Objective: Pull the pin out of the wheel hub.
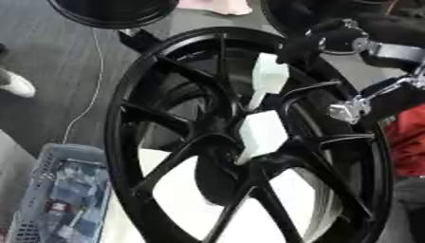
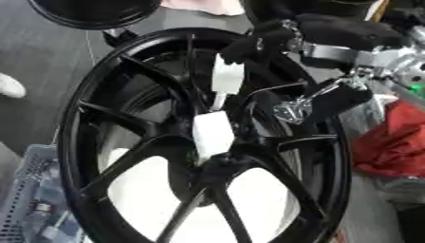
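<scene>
We see the right hand (image 2: 265,40) open at the white pin's (image 2: 226,76) upper end; its long axis runs down into the wheel hub (image 2: 217,156).

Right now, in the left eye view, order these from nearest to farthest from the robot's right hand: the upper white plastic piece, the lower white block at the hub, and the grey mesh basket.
From the right hand, at the wheel's upper right:
1. Upper white plastic piece, just below the hand's fingers.
2. Lower white block, at the wheel's centre.
3. Grey mesh basket, lower left corner.
</scene>
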`<state>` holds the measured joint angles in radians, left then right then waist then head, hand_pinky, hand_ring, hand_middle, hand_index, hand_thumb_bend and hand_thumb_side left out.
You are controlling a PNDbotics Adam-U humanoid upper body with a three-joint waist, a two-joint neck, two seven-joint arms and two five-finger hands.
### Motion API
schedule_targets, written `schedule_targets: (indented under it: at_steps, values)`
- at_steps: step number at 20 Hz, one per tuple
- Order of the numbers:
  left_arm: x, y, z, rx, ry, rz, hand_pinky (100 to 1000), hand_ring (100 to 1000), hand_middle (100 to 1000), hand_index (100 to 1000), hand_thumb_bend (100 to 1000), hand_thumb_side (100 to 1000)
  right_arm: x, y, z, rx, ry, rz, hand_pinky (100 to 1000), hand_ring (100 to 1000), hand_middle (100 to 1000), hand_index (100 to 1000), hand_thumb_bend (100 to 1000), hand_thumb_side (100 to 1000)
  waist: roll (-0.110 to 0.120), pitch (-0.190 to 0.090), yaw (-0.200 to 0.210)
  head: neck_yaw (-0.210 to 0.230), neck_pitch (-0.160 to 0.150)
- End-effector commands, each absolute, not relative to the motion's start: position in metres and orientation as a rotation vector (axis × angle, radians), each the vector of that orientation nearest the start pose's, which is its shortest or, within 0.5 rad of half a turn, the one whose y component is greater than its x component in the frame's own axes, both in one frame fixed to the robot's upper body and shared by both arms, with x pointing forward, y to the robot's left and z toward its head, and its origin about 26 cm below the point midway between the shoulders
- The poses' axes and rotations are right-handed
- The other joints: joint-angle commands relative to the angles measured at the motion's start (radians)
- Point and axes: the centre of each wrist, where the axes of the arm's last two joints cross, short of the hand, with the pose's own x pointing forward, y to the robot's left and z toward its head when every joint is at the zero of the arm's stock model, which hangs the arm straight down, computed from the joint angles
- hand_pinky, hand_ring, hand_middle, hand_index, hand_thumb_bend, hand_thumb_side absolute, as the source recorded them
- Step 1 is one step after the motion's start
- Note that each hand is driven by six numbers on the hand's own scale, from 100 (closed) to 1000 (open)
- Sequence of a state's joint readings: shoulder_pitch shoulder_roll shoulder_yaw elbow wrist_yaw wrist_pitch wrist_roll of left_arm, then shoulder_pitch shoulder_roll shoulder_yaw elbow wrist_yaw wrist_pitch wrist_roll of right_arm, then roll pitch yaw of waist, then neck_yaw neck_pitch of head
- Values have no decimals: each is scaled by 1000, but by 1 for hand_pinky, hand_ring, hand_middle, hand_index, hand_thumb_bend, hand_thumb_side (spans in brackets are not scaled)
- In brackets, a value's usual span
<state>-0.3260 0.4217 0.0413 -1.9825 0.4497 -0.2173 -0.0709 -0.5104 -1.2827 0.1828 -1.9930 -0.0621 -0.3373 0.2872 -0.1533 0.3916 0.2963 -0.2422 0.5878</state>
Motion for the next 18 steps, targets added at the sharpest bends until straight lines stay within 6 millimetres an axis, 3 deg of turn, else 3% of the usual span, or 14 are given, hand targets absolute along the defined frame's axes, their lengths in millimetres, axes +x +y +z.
schedule_targets:
  at_steps: [1,9,13,18]
  values:
    - [300,285,224,-285,-2490,-276,814,745,645,784,100,665,271,-318,367,717,2529,-2271,603,802,814,942,100,100,6,-33,-2,4,-14]
    - [299,286,224,-277,-2483,-263,815,746,645,783,100,665,265,-320,383,612,2551,-2312,565,783,795,945,100,147,7,-46,-7,4,-20]
    - [299,287,224,-279,-2484,-257,815,746,644,782,100,662,264,-319,386,557,2534,-2366,534,741,754,966,100,336,10,-54,-9,2,-13]
    - [299,286,225,-290,-2478,-240,815,747,645,782,100,661,265,-318,382,474,2470,-2485,518,728,738,966,100,468,15,-65,-3,-12,-9]
